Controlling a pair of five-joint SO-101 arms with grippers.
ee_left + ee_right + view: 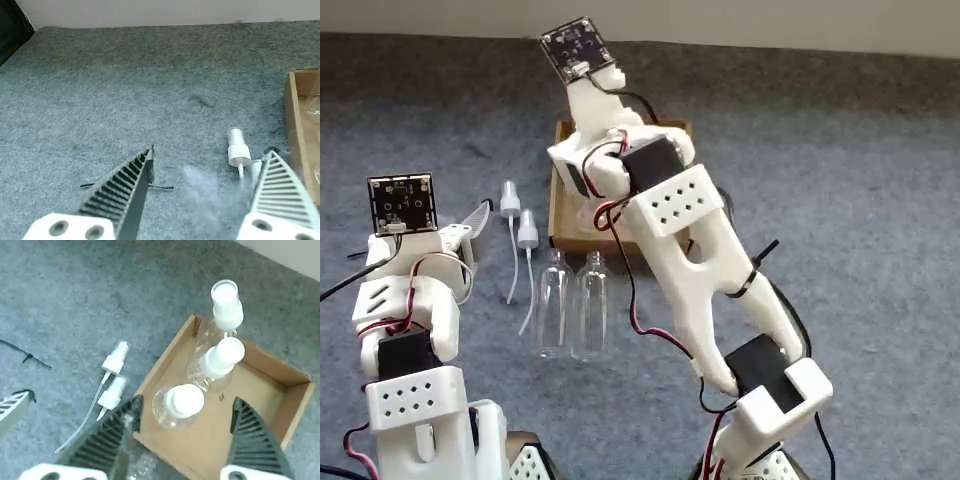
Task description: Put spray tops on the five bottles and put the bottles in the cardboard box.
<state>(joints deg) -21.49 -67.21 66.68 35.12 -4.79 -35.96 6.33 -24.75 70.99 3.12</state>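
Three clear bottles with white spray tops (223,305) (217,360) (182,402) stand in the cardboard box (165,357). My right gripper (186,407) hangs open right above them, holding nothing. Two uncapped clear bottles (552,305) (590,305) sit side by side on the carpet in front of the box (558,205). Two loose spray tops (510,200) (527,232) with long tubes lie left of the box. My left gripper (211,152) is open and empty well above the carpet, near one spray top (236,150).
Grey carpet covers the whole table. A black cable tie (150,187) lies on it by my left gripper. The right arm (690,250) stretches diagonally over the area right of the bottles. The box wall (295,125) is close on one side of my left gripper.
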